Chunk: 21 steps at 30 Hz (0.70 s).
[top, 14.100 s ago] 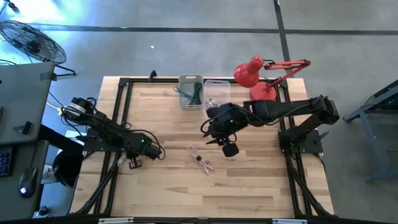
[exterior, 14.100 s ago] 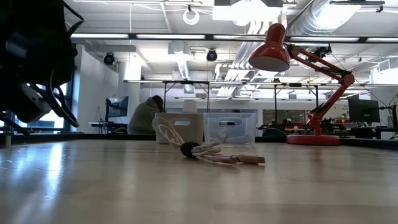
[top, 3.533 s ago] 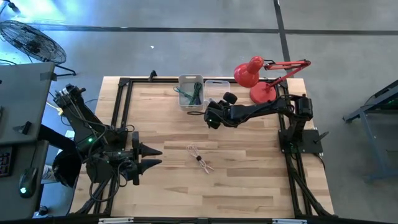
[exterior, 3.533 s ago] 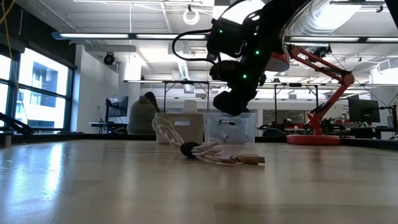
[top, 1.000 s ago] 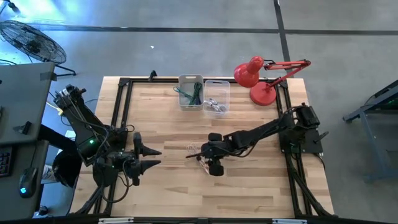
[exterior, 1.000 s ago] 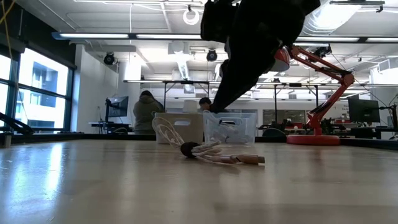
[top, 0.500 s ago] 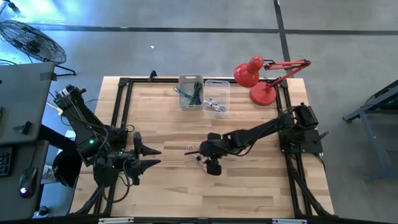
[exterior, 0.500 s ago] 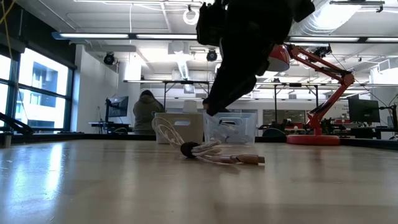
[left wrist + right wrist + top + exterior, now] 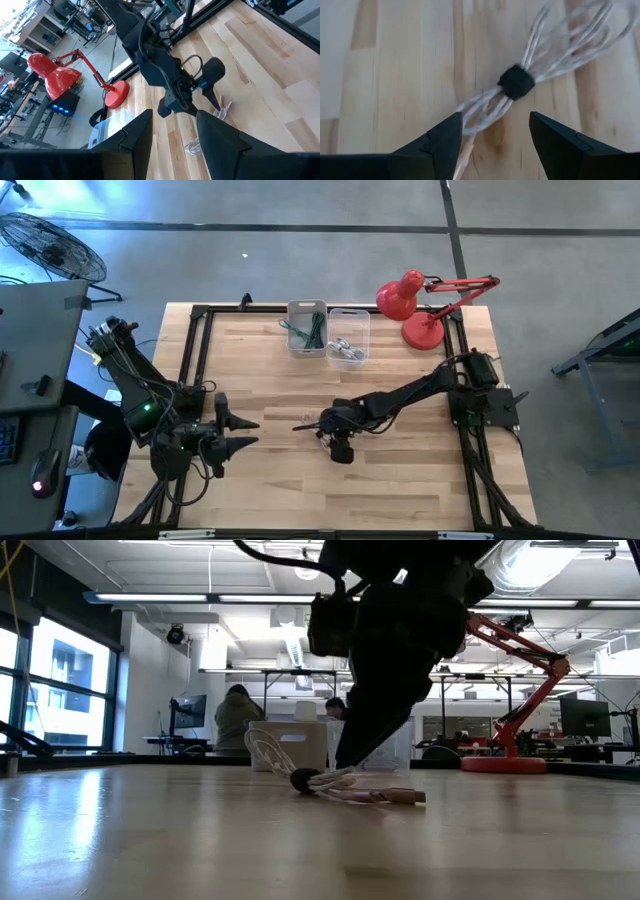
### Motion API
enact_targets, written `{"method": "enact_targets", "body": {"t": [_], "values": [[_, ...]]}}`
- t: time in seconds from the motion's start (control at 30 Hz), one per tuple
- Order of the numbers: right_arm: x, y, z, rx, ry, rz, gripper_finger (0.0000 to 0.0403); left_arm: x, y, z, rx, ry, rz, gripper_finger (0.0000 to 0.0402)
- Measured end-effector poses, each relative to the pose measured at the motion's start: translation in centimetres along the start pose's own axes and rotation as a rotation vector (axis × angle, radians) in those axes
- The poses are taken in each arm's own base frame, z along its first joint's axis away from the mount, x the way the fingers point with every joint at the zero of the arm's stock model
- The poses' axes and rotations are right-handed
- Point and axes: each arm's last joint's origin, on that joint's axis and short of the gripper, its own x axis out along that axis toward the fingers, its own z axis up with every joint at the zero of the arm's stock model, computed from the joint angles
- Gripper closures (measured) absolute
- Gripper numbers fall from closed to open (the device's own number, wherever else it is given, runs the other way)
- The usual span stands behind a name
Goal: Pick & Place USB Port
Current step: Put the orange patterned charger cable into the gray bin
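The USB cable [image 9: 303, 421] is a white coiled bundle tied with a black strap [image 9: 516, 81]. It lies flat on the wooden table near its middle, and shows in the low view as the cable [image 9: 340, 785]. My right gripper [image 9: 322, 432] hangs directly above it, pointing down, open. Its two fingers stand on either side of the bundle's thin end in the right wrist view [image 9: 495, 135], without touching. In the low view the right gripper [image 9: 345, 762] ends just above the cable. My left gripper [image 9: 245, 433] waits open near the table's left side.
Two small bins stand at the far edge: one [image 9: 307, 327] holds green cables, the clear one [image 9: 348, 335] holds a pale cable. A red desk lamp [image 9: 410, 305] stands at the far right corner. Bare wood lies around the cable toward the near edge [image 9: 330, 500].
My right gripper has come down toward the cable and shifted slightly toward the table's left, ending just above the bundle. The cable has stayed where it was. My left arm has risen and moved sideways.
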Motion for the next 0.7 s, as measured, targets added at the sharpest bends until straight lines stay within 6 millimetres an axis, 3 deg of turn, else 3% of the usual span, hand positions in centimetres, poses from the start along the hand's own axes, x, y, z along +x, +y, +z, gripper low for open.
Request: {"method": "enact_targets", "body": {"t": [0.43, 0.57, 0.7], "values": [[0.9, 0.0, -0.2, 0.000, 0.018, 0.047, 0.0205, 0.0, 0.0, -0.1, -0.006, 0.005, 0.000, 0.0253], [1.3, -0.2, -0.5, 0.003, 0.042, 0.036, 0.0244, 0.0, 0.0, -0.1, -0.005, 0.007, -0.001, 0.0253], [1.8, -0.5, -0.7, 0.006, 0.054, 0.026, 0.0313, 0.0, 0.0, -0.1, -0.009, 0.008, -0.001, 0.0253]]}}
